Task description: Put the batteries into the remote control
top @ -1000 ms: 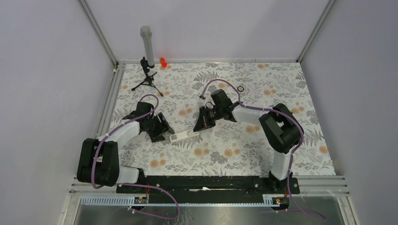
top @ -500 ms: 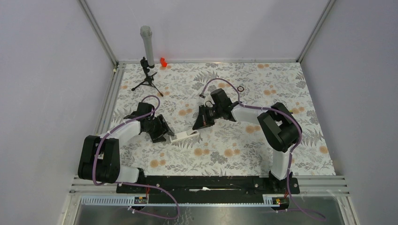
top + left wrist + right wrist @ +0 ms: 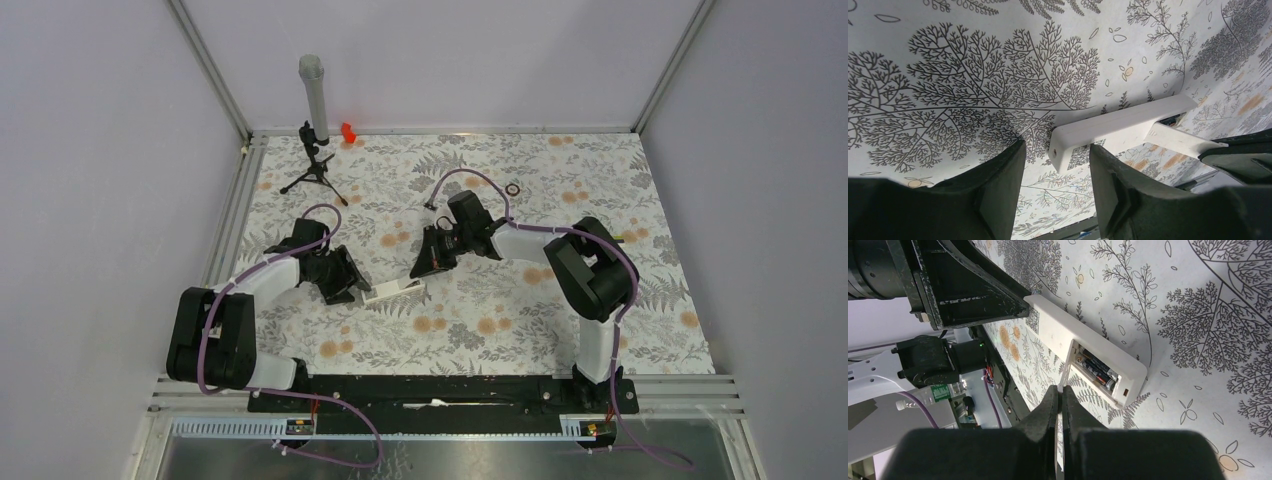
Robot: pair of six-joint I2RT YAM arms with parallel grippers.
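Slim white remote (image 3: 1055,322), smooth matte plastic with squared edges, flat on a tablecloth (image 3: 500,330) printed with grey ferns and orange blossoms, about midway between the two arms. Back compartment open at one end. Inside it, two small dark batteries (image 3: 1095,371) side by side, glossy and cylindrical.

Left gripper (image 3: 1057,150) spread open, with blunt dark fingers (image 3: 998,190) on either side of the remote's other end. Printed square code on that end's face. Contact between fingers and plastic impossible to judge.

Right gripper (image 3: 1060,390) closed, black wedge-shaped tips pinching a thin flat white lid (image 3: 1183,141). Seen edge-on from the right wrist as a narrow pale line, with one end just beside the open compartment.

Farther back, a small black tripod (image 3: 312,170) carrying an upright grey tube (image 3: 312,85), and a bright red bit (image 3: 347,130) by the rear rail. Also a small dark ring (image 3: 512,189) on the cloth beyond the right wrist, well apart from the remote.
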